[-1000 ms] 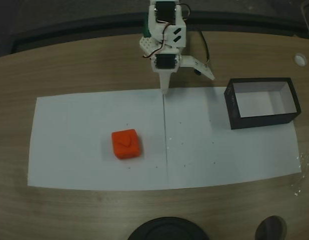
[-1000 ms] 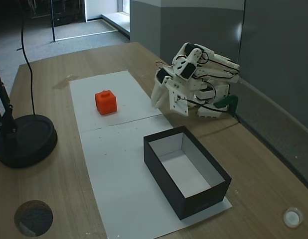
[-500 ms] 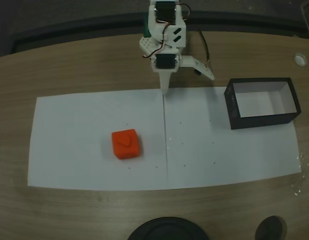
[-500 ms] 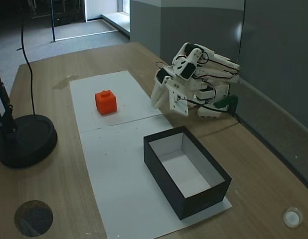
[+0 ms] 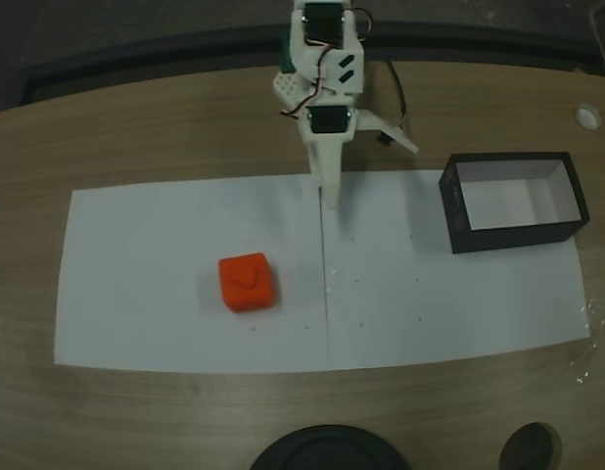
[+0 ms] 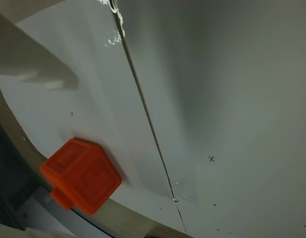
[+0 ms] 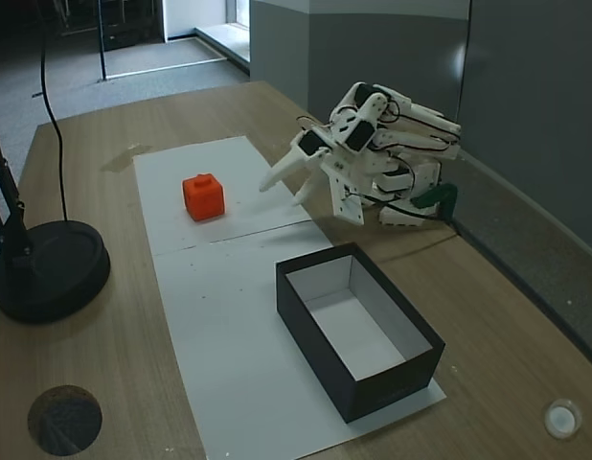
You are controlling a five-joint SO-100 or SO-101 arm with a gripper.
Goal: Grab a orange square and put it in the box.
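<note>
Wooden desk point(image 5: 136, 127), with white paper sheets point(image 5: 165, 294) laid across its middle as the working area; a seam between two sheets runs down the centre in a fixed view. The orange square point(image 5: 249, 282) sits flat on the left sheet in that view, just beside the seam, untouched and free on all sides. The box point(image 5: 513, 201) stands open-topped at the right end of the paper, well apart from the square, its white inside showing nothing in it.

The arm is mounted at the far edge of the desk, and its hand point(image 7: 282, 184) points out over the paper with fingers spread apart, holding nothing. Judged from this, the reach toward the square is only beginning; the spread fingers suit straddling the block. In the wrist view the orange square point(image 6: 81, 174) lies low and left, so the hand is not yet lined up with it.

Nearby: a black round lamp base point(image 7: 47, 268) at the near desk edge, a small white cap point(image 5: 587, 117) and a dark disc point(image 7: 64, 419). None lies between hand, square and box; the route over the paper appears unobstructed.
</note>
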